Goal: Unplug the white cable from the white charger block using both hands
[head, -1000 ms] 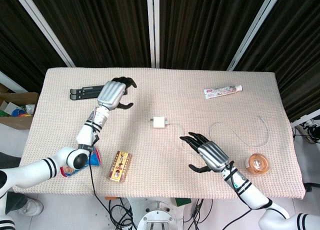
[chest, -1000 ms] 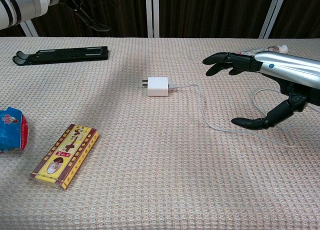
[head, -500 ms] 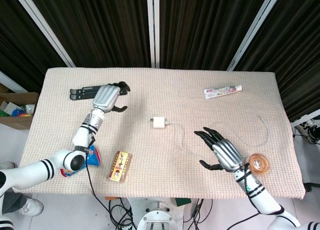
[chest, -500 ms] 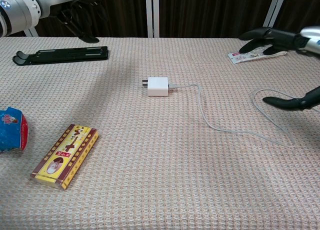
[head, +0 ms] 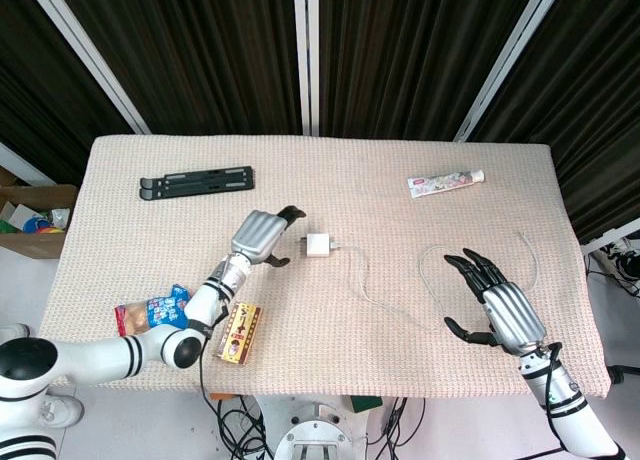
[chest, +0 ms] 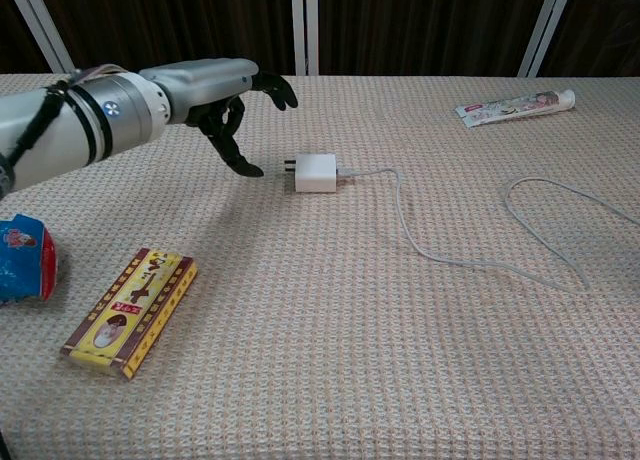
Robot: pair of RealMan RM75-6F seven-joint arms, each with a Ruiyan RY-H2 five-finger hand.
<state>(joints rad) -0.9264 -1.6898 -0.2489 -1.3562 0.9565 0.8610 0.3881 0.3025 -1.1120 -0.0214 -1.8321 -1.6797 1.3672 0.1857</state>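
Lying plugged into the charger block (head: pixel 318 245), white cable (chest: pixel 455 260) (looped).

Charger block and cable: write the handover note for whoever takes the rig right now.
Left robot hand: open, holding nothing, just left of the white charger block, not touching it.
Right robot hand: open, empty, near the table's right edge, beside the cable's loop; out of the chest view.
White cable: plugged into the block's right side, trailing right across the table.
Done: nothing gripped.
Left: hold the block, grip the plug, pull apart.
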